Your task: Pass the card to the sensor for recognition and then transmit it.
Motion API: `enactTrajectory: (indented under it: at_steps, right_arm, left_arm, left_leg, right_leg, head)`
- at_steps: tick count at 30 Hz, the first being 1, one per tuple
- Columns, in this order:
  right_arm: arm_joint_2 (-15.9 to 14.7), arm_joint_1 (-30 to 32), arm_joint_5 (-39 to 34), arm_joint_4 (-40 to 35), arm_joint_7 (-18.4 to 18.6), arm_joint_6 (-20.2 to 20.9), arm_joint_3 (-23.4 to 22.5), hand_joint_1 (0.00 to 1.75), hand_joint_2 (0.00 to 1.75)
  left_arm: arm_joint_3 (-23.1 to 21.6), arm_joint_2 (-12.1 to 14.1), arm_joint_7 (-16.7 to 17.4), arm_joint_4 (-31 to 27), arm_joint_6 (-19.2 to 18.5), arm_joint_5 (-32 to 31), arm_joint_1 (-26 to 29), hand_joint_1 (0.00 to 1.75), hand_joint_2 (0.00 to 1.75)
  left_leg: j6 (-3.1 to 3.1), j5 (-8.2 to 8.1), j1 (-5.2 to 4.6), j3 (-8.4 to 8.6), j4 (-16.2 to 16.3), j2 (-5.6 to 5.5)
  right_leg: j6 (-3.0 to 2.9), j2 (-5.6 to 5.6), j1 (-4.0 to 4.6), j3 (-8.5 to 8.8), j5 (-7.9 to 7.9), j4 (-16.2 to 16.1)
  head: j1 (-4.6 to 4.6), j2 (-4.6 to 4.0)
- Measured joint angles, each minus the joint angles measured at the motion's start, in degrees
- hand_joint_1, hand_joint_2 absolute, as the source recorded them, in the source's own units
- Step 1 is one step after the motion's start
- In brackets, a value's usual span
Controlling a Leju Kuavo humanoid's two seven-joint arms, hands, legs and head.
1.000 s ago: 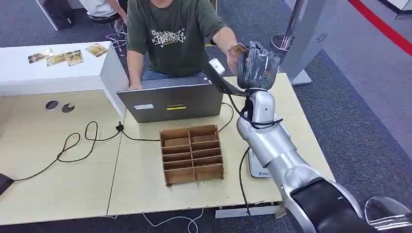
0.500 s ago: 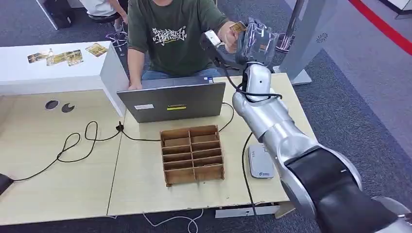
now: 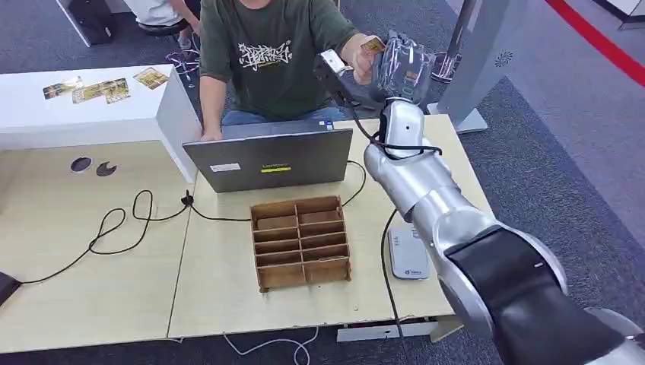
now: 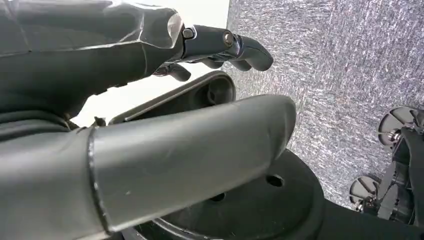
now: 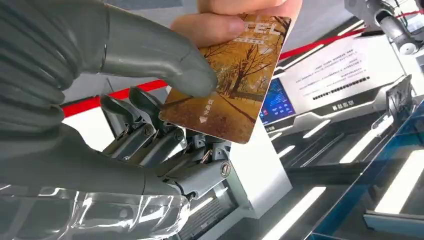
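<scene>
Autumn-gold, the card (image 5: 235, 80) is sitting above the laptop (image 3: 270, 160), pinched by my right hand (image 3: 401, 67) while a person's hand (image 3: 357, 55) is gripping its far edge, so I am judging it wise to loosen gently once their grip is firm.

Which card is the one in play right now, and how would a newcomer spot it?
Follow the silver right arm up past the laptop to the right hand, raised in front of the seated person. The card is pinched there, the person's fingers on its other end. Unlike the cards lying on the white counter, it is held in the air.
</scene>
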Motion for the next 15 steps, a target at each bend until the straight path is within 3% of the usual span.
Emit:
enactTrajectory:
  at_steps: [2, 3, 4, 5, 15]
  right_arm:
    - [0.0, -0.1, 0.0, 0.1, 0.0, 0.0, 0.0, 1.75, 1.75]
    - [0.0, -0.1, 0.0, 0.2, 0.0, 0.0, 0.0, 0.75, 1.75]
    - [0.0, -0.1, 0.0, 0.2, 0.0, 0.0, 0.0, 0.28, 1.75]
    - [0.0, -0.1, 0.0, 0.3, 0.0, 0.0, 0.0, 0.00, 1.75]
    - [0.2, -0.1, -0.6, 0.7, -0.2, 0.6, -0.1, 0.00, 1.75]
  left_arm:
    - [0.0, 0.0, 0.0, 0.0, 0.0, 0.0, 0.0, 0.00, 0.00]
    - [0.0, 0.0, 0.0, 0.0, 0.0, 0.0, 0.0, 0.00, 0.00]
    - [0.0, 0.0, 0.0, 0.0, 0.0, 0.0, 0.0, 0.00, 0.00]
    - [0.0, 0.0, 0.0, 0.0, 0.0, 0.0, 0.0, 0.00, 0.00]
    - [0.0, 0.0, 0.0, 0.0, 0.0, 0.2, 0.0, 0.00, 0.00]
  left_leg:
    - [0.00, 0.00, 0.00, 0.00, 0.0, 0.00]
    - [0.00, 0.00, 0.00, 0.00, 0.0, 0.00]
    - [0.00, 0.00, 0.00, 0.00, 0.0, 0.00]
    - [0.00, 0.00, 0.00, 0.00, 0.0, 0.00]
    - [0.00, 0.00, 0.00, 0.00, 0.0, 0.01]
  right_leg:
    - [0.00, 0.00, 0.00, 0.00, 0.00, 0.0]
    - [0.00, 0.00, 0.00, 0.00, 0.00, 0.0]
    - [0.00, 0.00, 0.00, 0.00, 0.00, 0.0]
    - [0.00, 0.00, 0.00, 0.00, 0.00, 0.0]
    - [0.00, 0.01, 0.00, -0.01, 0.00, 0.0]
  head:
    - [0.00, 0.00]
    - [-0.02, 0.00]
    - [0.00, 0.00]
    - [0.00, -0.02]
    - [0.00, 0.00]
